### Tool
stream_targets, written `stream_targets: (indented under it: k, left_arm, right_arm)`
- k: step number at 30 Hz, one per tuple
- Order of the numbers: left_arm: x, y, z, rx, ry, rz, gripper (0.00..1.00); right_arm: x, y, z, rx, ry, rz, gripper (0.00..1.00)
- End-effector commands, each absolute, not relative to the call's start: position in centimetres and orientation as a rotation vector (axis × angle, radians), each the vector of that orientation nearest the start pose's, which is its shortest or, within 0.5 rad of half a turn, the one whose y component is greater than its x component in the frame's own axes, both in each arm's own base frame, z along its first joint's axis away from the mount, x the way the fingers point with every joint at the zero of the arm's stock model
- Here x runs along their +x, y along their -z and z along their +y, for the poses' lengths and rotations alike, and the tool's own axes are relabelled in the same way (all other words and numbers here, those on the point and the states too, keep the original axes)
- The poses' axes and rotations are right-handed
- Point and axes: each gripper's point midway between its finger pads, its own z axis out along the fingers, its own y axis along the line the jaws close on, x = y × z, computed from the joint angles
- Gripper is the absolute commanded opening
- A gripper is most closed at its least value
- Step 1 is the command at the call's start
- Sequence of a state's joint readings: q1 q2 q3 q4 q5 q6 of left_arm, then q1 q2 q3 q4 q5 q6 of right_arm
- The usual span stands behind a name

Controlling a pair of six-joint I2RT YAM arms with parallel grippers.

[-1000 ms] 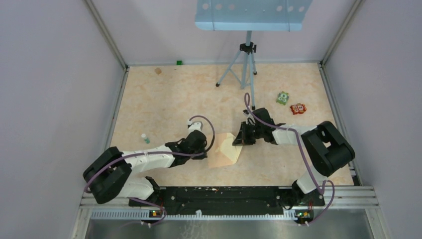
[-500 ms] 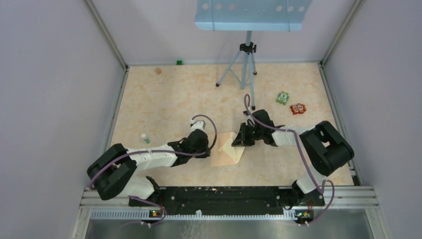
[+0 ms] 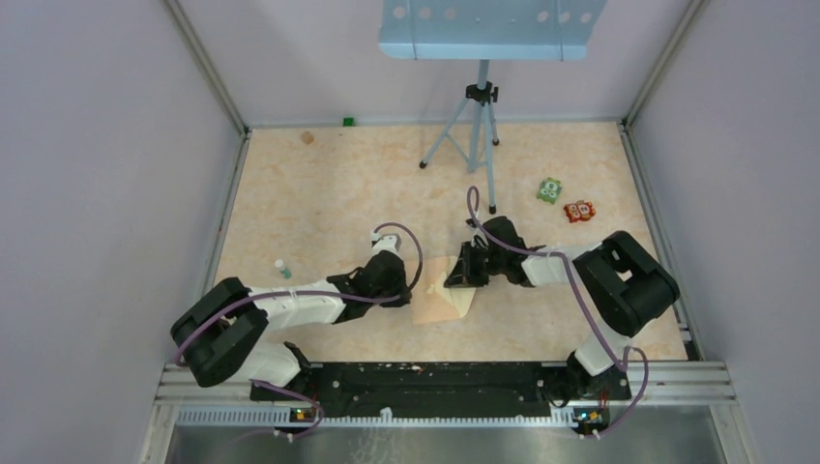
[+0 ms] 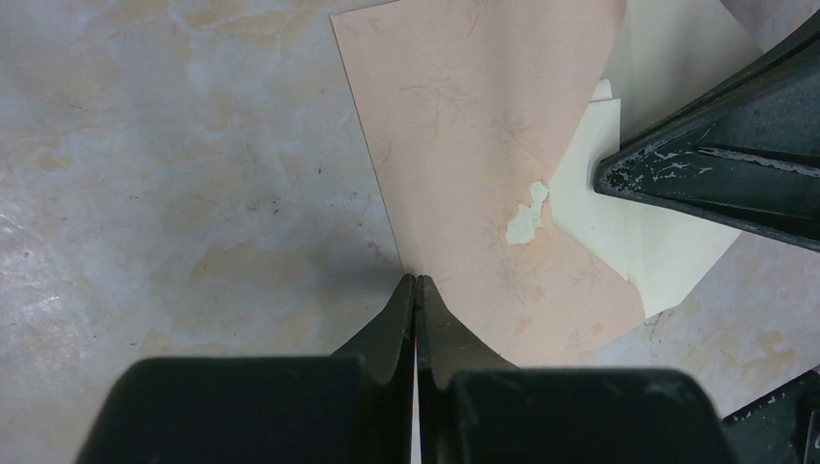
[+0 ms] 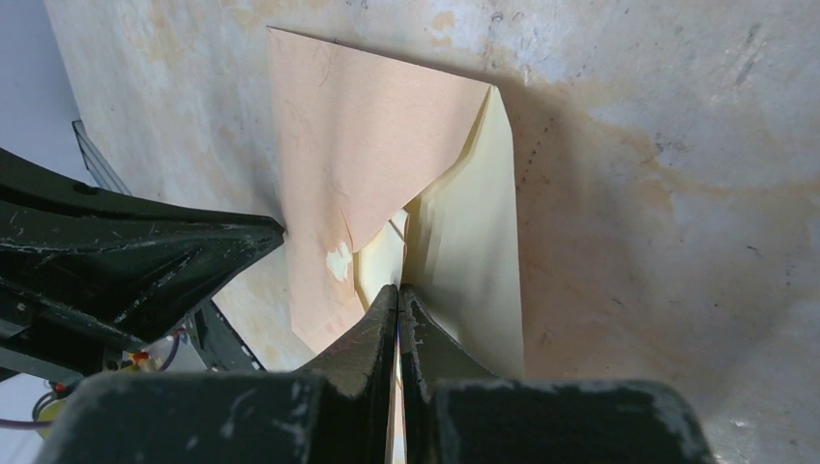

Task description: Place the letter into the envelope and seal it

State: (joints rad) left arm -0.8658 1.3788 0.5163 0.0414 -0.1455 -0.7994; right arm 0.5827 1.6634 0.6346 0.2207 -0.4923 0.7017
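The pinkish-tan envelope (image 3: 433, 307) (image 4: 474, 145) (image 5: 358, 145) lies flat between the two arms, a pale spot (image 4: 525, 220) on its flap. The cream letter (image 3: 456, 293) (image 4: 629, 232) (image 5: 474, 242) sits partly under that flap and sticks out on the right side. My left gripper (image 3: 410, 290) (image 4: 416, 280) is shut, its tips resting on the envelope's left edge. My right gripper (image 3: 453, 281) (image 5: 398, 288) is shut too, its tips pressed against the letter at its crease. Nothing shows between either pair of fingers.
A tripod (image 3: 481, 135) stands at the back middle. A green toy (image 3: 549, 190) and a red toy (image 3: 579, 211) lie at the back right. A small bottle (image 3: 282, 268) stands to the left of the left arm. Walls close in both sides.
The right gripper has moved a little left, and the letter has slid further under the envelope's flap. The left gripper shifted slightly right early on, then held still.
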Motion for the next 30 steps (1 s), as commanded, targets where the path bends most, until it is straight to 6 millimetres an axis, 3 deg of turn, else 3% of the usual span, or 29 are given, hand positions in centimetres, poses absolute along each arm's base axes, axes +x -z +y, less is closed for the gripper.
stream_targets:
  k: [1, 30]
  left_arm:
    - [20.1, -1.1, -24.8, 0.026, 0.581, 2.515, 0.0]
    - [20.3, -1.6, -25.4, 0.031, 0.605, 2.505, 0.0]
  right_arm:
    - [23.6, -2.5, 29.2, -0.142, -1.156, 2.547, 0.0]
    - [24.0, -3.0, 30.2, -0.165, -1.125, 2.542, 0.0]
